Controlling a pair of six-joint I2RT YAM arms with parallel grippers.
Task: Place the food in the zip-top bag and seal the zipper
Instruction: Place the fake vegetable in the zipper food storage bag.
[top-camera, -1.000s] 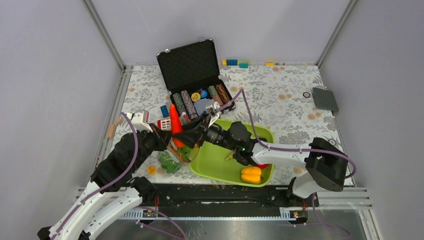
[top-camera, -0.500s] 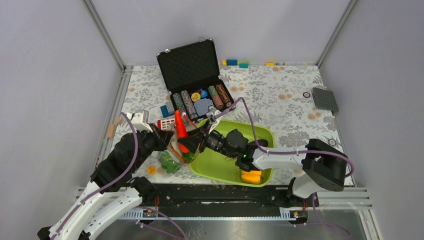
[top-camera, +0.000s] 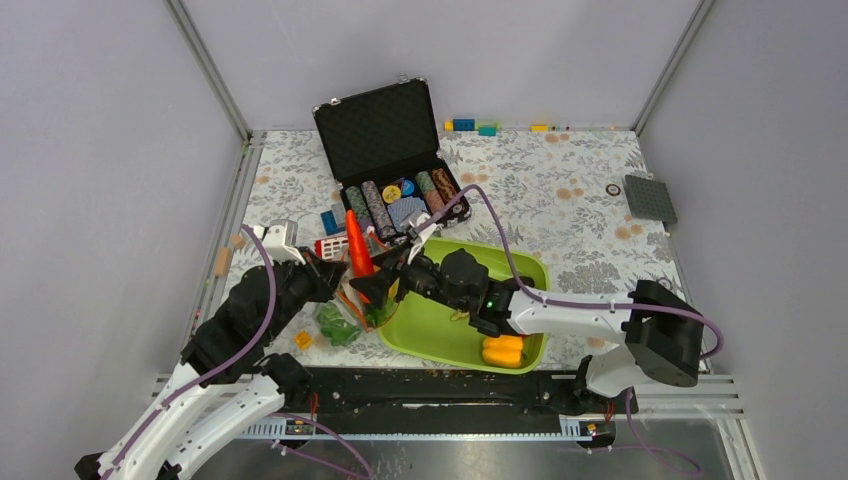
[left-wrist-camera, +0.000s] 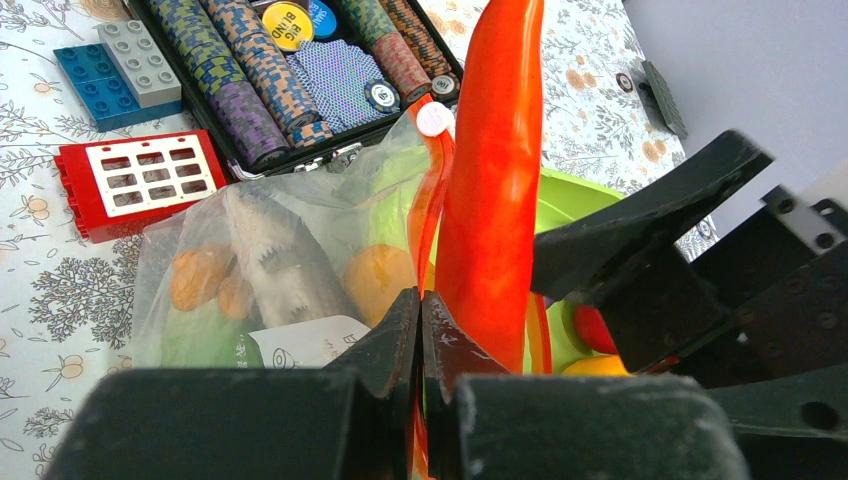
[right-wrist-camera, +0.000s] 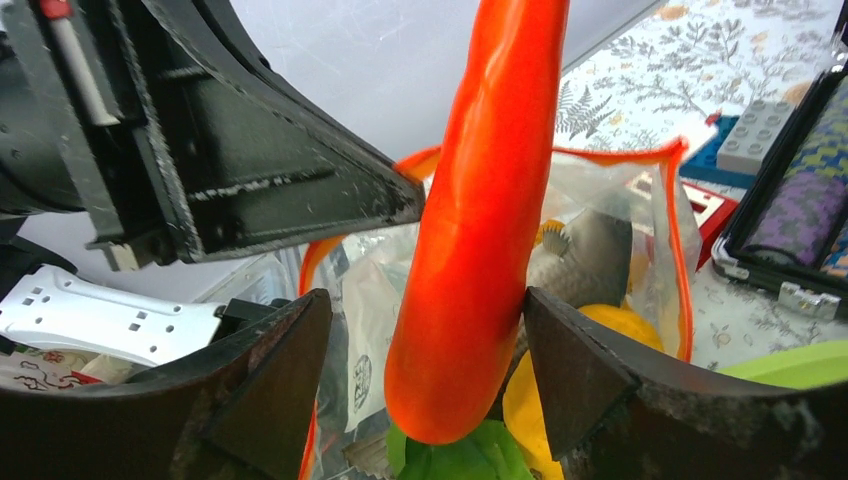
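The zip-top bag (top-camera: 338, 322) lies left of the tray, holding a silver fish (left-wrist-camera: 280, 260), a yellow pepper (left-wrist-camera: 375, 280) and green lettuce (right-wrist-camera: 450, 460). My left gripper (left-wrist-camera: 420, 310) is shut on the orange-red zipper (left-wrist-camera: 432, 200) at the bag's mouth and holds it up. The orange carrot (top-camera: 356, 245) stands upright in that mouth, its blunt end resting on the lettuce. My right gripper (right-wrist-camera: 428, 300) is open around the carrot (right-wrist-camera: 480, 220). There is a clear gap at its left finger, and its right finger lies against the carrot. Another yellow-orange pepper (top-camera: 502, 350) lies on the tray.
The lime-green tray (top-camera: 430, 335) sits under my right arm. An open black case of poker chips (top-camera: 390, 150) stands behind the bag. A red brick plate (left-wrist-camera: 140, 180) and blue and grey bricks (left-wrist-camera: 110, 75) lie nearby. A grey baseplate (top-camera: 650, 198) lies far right.
My right gripper moved the carrot slightly right and toward the front at the bag's mouth, then spread its jaws wider. The carrot now stands in the bag. The left gripper has held still.
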